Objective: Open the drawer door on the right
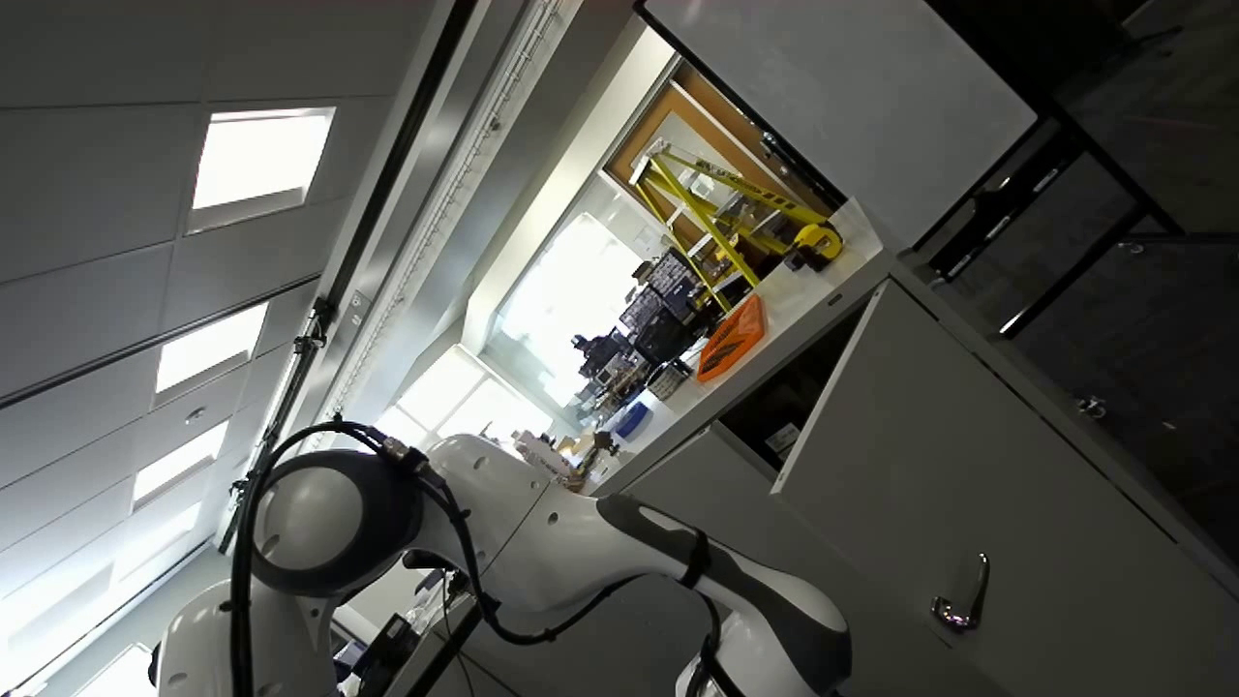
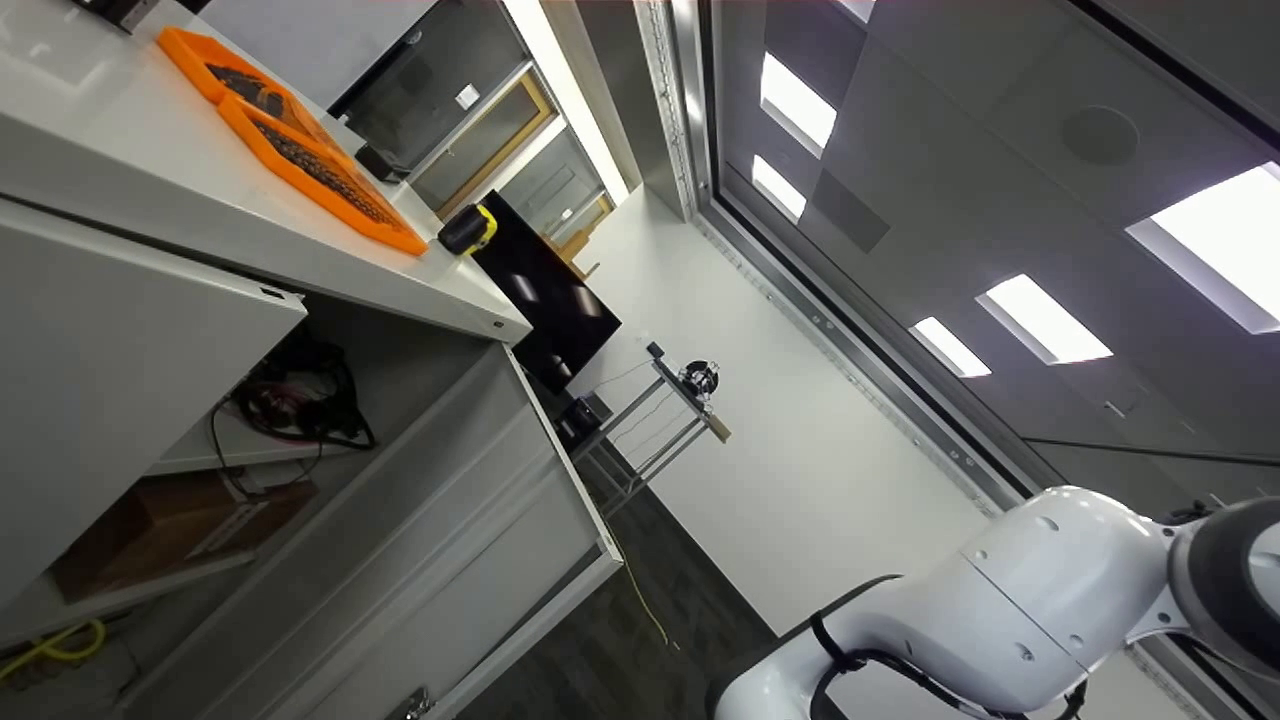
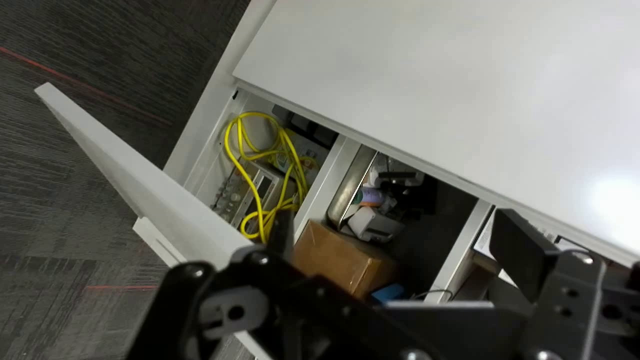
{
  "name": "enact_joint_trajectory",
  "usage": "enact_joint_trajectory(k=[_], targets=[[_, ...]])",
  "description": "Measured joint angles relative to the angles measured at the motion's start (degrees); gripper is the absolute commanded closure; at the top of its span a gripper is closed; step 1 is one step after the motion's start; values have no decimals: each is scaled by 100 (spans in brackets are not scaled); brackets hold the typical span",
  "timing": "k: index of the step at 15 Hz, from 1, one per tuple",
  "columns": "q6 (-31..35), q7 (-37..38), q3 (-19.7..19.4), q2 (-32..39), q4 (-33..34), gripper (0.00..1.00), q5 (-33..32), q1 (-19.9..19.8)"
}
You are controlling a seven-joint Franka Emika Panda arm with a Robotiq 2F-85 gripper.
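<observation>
The drawer door (image 1: 1026,503) is a plain white panel that stands swung open in both exterior views; it also shows in an exterior view from its inner side (image 2: 510,540). A shiny handle (image 1: 958,612) sits on its outer face. In the wrist view the open door (image 3: 150,185) slants across the lower left, partly hidden by my gripper. My gripper (image 3: 397,240) is open, with nothing between its fingers, in front of the cabinet opening. Its left finger overlaps the door in the picture; I cannot tell whether they touch. The gripper is out of view in both exterior views.
The matching white door (image 2: 130,350) is shut beside the opening and fills the upper right of the wrist view (image 3: 440,75). Inside are a yellow cable (image 3: 257,187), a cardboard box (image 3: 335,252) and shelves. An orange tray (image 2: 300,150) lies on the cabinet top.
</observation>
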Motion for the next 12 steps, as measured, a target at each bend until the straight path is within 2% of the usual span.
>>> enact_joint_trajectory(k=[4, 8, 9, 10, 12], targets=[[205, -261, 303, -69, 36, 0, 248, 409], [233, -767, 558, -127, 202, 0, 814, 767], [233, -933, 599, -140, 264, 25, 997, 841], [233, -1115, 634, -149, 337, 26, 1209, 911], [233, -1419, 691, -155, 486, 42, 1571, 1002]])
